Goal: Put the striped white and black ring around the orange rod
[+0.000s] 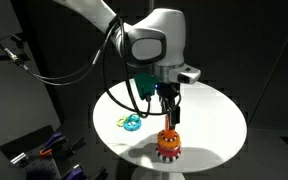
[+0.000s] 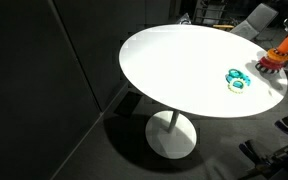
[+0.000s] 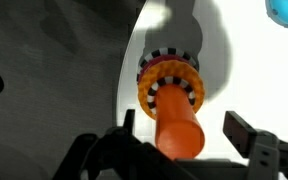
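Observation:
The orange rod stands upright on its red toothed base near the table's edge. In the wrist view the striped white and black ring lies around the rod, low down on the base. My gripper is open, with one finger on each side of the rod's top, not touching the ring. In an exterior view my gripper hangs straight above the rod. The rod also shows at the frame's edge in an exterior view, where my gripper is only just in view.
A teal ring and a yellow ring lie together on the round white table, a little away from the rod. The teal ring also shows in an exterior view and the wrist view. Dark surroundings ring the table.

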`<action>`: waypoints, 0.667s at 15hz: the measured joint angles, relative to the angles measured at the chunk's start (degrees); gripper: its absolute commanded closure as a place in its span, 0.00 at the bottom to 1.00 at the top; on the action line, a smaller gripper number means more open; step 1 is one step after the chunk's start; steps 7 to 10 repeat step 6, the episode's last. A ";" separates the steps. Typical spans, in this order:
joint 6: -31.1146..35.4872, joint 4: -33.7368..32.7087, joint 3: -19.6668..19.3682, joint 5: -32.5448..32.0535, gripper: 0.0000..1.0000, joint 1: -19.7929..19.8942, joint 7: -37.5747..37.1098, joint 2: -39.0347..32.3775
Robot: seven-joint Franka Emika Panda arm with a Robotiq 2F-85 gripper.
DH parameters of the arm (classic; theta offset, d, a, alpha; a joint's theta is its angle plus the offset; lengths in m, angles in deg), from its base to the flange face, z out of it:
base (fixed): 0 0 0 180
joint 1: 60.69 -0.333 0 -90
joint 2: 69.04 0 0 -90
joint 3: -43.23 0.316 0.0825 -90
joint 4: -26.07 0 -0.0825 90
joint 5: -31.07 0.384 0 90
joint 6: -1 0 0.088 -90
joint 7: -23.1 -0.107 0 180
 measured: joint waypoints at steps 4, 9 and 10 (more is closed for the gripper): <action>-4.68 -0.40 0.11 0.12 0.00 0.00 1.33 0.39; -6.47 -0.42 0.19 0.12 0.00 -0.02 2.06 0.70; -6.47 -0.42 0.19 0.12 0.00 -0.02 2.06 0.70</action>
